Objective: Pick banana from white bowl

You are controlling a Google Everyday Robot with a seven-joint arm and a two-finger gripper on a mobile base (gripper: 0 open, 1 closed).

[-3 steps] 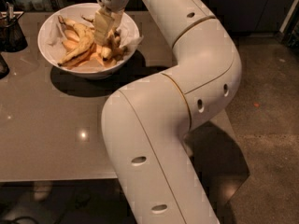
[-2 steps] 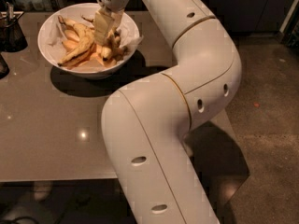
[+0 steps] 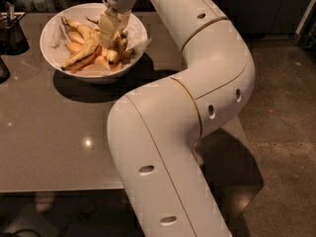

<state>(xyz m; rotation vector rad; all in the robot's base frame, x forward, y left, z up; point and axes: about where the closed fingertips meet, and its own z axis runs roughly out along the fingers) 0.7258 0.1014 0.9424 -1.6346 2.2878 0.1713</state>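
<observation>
Grey worktop (image 3: 59,142) fills the left of the view, with dark floor (image 3: 281,132) off at 3 o'clock and a small dark wire container (image 3: 12,31) at the 10 o'clock edge. Up at 11 o'clock sits the white bowl (image 3: 52,41), heaped with speckled fruit and pale pieces. We see the arm (image 3: 197,83) fold across the frame and reach down into that bowl, so the gripper (image 3: 109,41) stands low among the fruit, right of the bowl's middle. It is part open; whether it is gripping anything we cannot tell. The banana (image 3: 81,53) lies in the bowl just beside the gripper, at about its 8 o'clock, its long axis running from 1 o'clock down to 7 o'clock. We judge that the grasp turns on closing across that axis near the upper end, which is the end nearest the gripper.
</observation>
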